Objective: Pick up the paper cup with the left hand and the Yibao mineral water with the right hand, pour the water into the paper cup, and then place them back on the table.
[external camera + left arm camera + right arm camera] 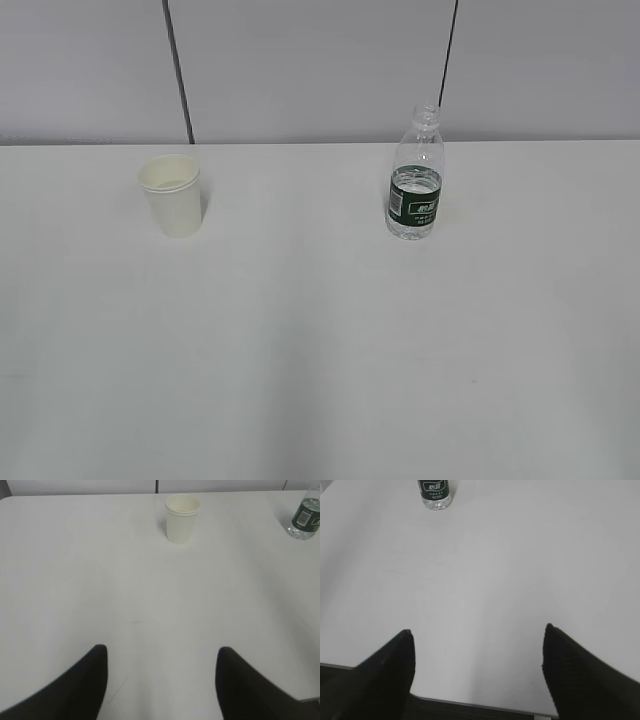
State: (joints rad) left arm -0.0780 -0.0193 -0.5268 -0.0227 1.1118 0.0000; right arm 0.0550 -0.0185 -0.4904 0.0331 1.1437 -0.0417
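Note:
The cream-white paper cup stands upright on the white table at the back left; it also shows in the left wrist view, far ahead. The capless Yibao mineral water bottle with its dark green label stands upright at the back right; it shows at the left wrist view's top right corner and at the top of the right wrist view. My left gripper is open and empty, well short of the cup. My right gripper is open and empty over the table's near edge, far from the bottle. Neither arm shows in the exterior view.
A grey panelled wall with dark vertical seams rises behind the table. The table's near edge shows under my right gripper, with dark space below it.

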